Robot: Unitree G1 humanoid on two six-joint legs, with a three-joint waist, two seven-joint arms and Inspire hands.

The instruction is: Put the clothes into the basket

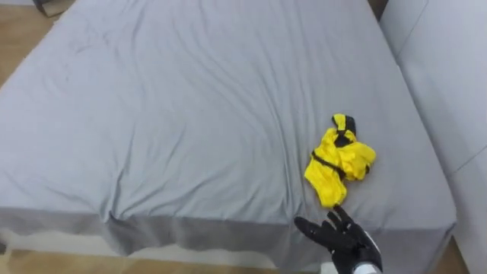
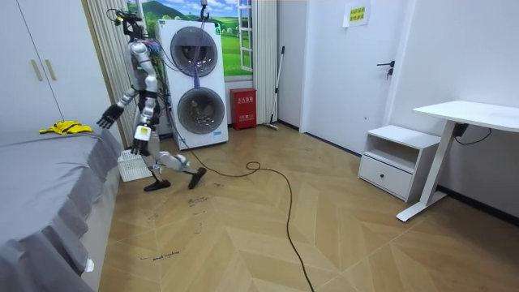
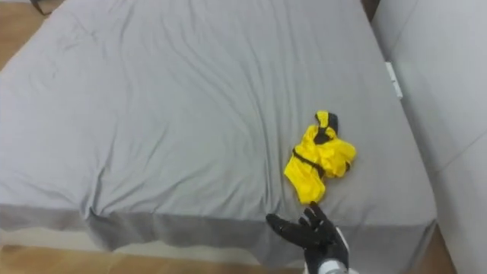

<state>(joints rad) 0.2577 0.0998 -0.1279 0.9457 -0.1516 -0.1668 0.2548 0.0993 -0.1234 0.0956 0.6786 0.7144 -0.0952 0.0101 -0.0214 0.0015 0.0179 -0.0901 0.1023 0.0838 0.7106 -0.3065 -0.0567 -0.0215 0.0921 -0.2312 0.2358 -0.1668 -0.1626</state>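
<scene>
A crumpled yellow garment with black trim lies on the grey bed, near its front right corner; in the room view the yellow garment lies by the bed's edge. My right hand is open with its fingers spread, hovering at the bed's edge just short of the garment and not touching it. In the room view I am at the bed's side standing with my knees bent and my feet on the floor. My left hand hangs low above a white basket on the floor beside me.
A white wall panel runs along the bed's right side. Behind me stand a stacked washer and dryer and a red box. A white desk and low cabinet stand across the wooden floor.
</scene>
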